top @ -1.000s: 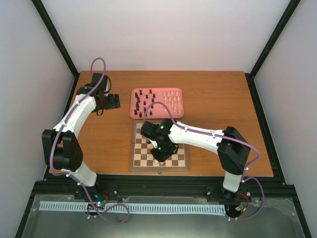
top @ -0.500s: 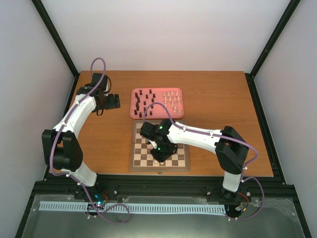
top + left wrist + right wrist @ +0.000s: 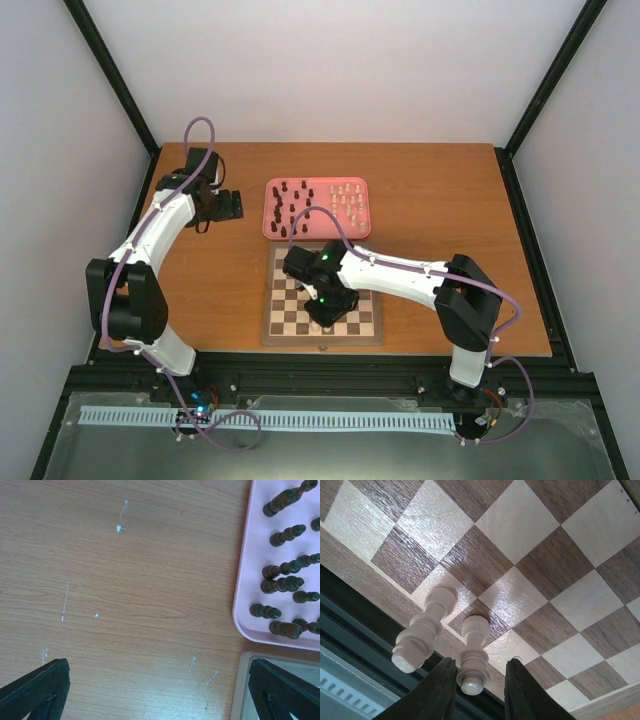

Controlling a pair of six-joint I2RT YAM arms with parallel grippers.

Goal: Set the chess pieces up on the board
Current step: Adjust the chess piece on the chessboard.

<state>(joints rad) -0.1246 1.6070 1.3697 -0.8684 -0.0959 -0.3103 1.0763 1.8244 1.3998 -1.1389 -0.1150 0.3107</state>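
The board lies at the near middle of the table. My right gripper hovers low over its near edge. In the right wrist view its jaws stand slightly apart around an upright cream piece: the left finger is close against it and a gap shows on the right. A second cream piece stands beside it on the edge row. Dark pieces and cream pieces stand in the pink tray. My left gripper is open and empty left of the tray.
In the left wrist view, the left gripper is over bare wood, with the tray's corner, several dark pieces and the board's corner at the right. Black frame rails run along the table's near edge.
My right gripper has shifted slightly over the board's near rows. The left arm has not moved.
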